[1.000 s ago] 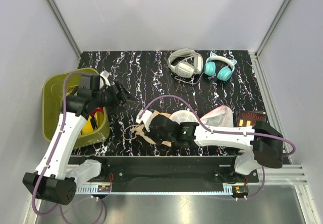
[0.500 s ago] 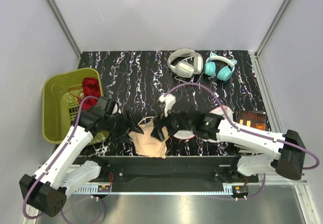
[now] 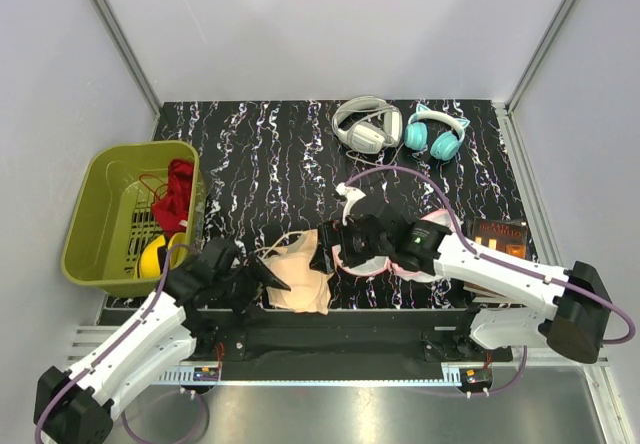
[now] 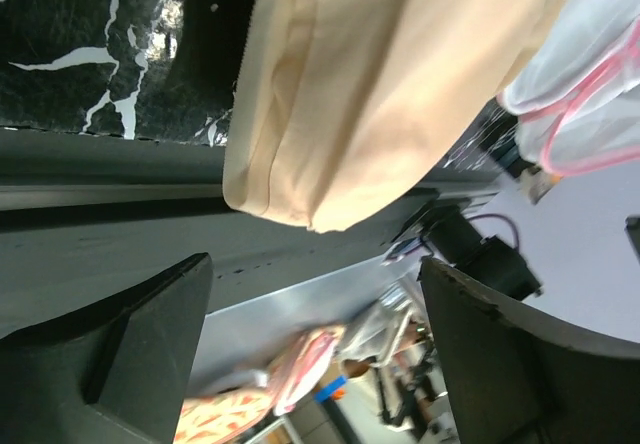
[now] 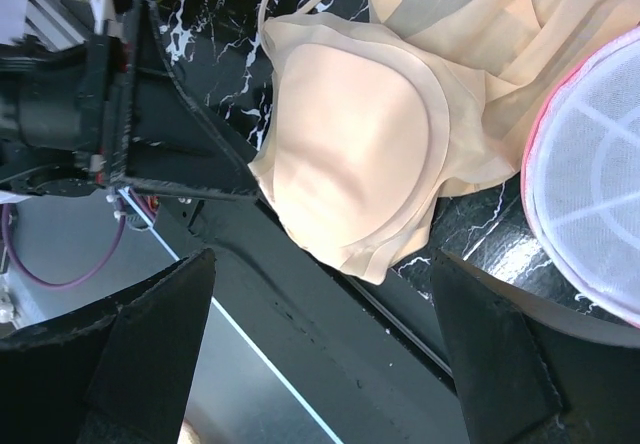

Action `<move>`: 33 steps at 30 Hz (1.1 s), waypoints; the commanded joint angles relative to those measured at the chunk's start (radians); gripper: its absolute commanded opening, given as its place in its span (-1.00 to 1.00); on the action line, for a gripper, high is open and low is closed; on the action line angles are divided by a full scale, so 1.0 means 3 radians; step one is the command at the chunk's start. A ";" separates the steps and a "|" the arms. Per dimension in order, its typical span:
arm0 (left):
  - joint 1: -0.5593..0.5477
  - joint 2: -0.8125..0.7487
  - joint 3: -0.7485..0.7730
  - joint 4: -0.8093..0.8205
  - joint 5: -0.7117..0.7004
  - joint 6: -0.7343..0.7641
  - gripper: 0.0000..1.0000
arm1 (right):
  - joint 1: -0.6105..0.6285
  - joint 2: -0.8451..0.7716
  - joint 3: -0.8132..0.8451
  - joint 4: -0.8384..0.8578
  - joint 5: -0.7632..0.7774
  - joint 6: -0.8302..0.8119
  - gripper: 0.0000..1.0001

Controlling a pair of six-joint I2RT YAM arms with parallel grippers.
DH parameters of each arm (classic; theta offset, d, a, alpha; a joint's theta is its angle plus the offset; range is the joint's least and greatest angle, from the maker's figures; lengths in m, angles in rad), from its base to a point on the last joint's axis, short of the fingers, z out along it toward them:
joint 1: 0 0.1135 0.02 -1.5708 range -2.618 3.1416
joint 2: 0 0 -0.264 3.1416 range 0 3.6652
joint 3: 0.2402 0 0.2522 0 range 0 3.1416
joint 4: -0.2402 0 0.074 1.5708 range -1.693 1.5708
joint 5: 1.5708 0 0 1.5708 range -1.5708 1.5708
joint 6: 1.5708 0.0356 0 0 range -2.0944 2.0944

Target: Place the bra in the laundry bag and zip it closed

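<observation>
Since half a second ago, the left arm has pulled back toward 7 o'clock. The left hand (image 4: 315,262) is now just off the bra's (image 3: 300,276) 9 o'clock edge, released, fingers wide, grasping nothing. The right hand (image 5: 320,256) is also released and hovers over the bra's 3 o'clock side. The bra lies at the surface's (image 3: 280,154) 6 o'clock edge, one corner overhanging. The laundry bag (image 5: 600,184) touches it at 3 o'clock. An olive basket (image 3: 85,214) sits at 9 o'clock.

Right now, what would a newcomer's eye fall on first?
The peach bra lies crumpled at the table's near edge, between the two arms' open jaws. The white mesh laundry bag with pink trim sits just right of it, under the right arm; an olive basket stands far left.
</observation>
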 commanded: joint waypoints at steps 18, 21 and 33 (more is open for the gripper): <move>-0.0580 0.0920 0.0216 0.0903 -0.1035 -0.0762 -0.53 | -0.0002 -0.0545 -0.0121 -0.0010 0.0184 -0.0031 0.90; -0.0575 0.0955 0.0236 0.0950 -0.1101 -0.0711 -1.00 | -0.0038 -0.0555 -0.0111 -0.0025 0.0194 -0.0067 0.91; -0.0498 0.1696 0.2443 -0.0839 -0.1618 0.1277 -1.00 | -0.0488 -0.0351 0.0216 -0.0316 -0.0245 -0.0389 0.93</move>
